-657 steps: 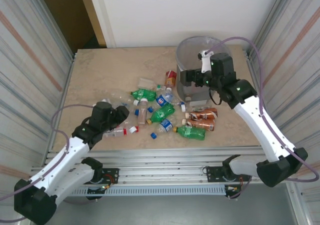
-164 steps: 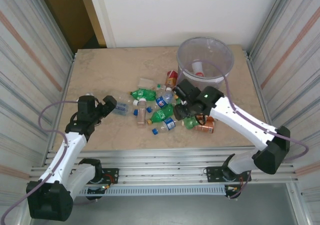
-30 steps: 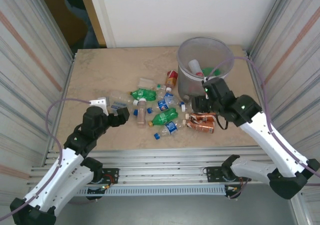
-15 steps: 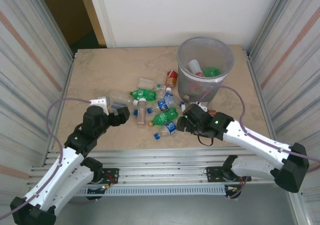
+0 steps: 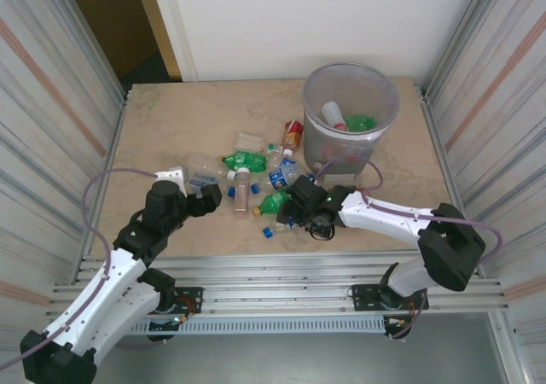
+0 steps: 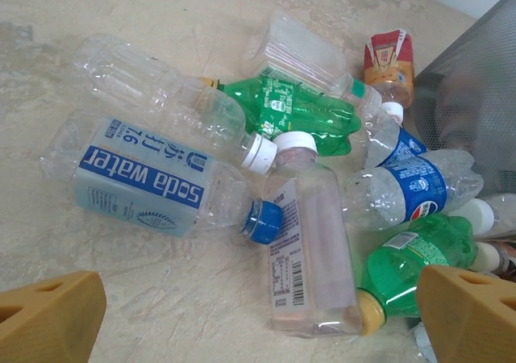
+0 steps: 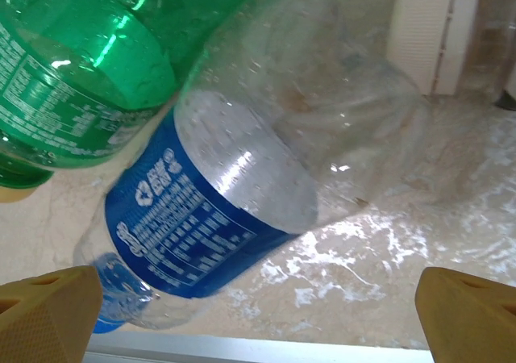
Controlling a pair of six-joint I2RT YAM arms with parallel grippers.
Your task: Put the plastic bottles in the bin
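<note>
Several plastic bottles lie in a pile mid-table: green, clear with blue labels, one red-labelled. The grey mesh bin stands at the back right with a white bottle and a green bottle inside. My right gripper is low at the pile's near side, open, with a clear blue-labelled bottle lying between its fingers beside a green one. My left gripper is open, just left of the pile. It faces a soda-water bottle and a clear white-capped bottle.
Corrugated metal walls close in both sides. Aluminium rails run along the near table edge, close to the right gripper. Bare tabletop lies at the back left. The bin's mesh wall is close on the pile's right.
My right arm has swung from beside the bin down and left to the pile's near side, and its jaws have stayed wide open. The left arm has hardly moved.
</note>
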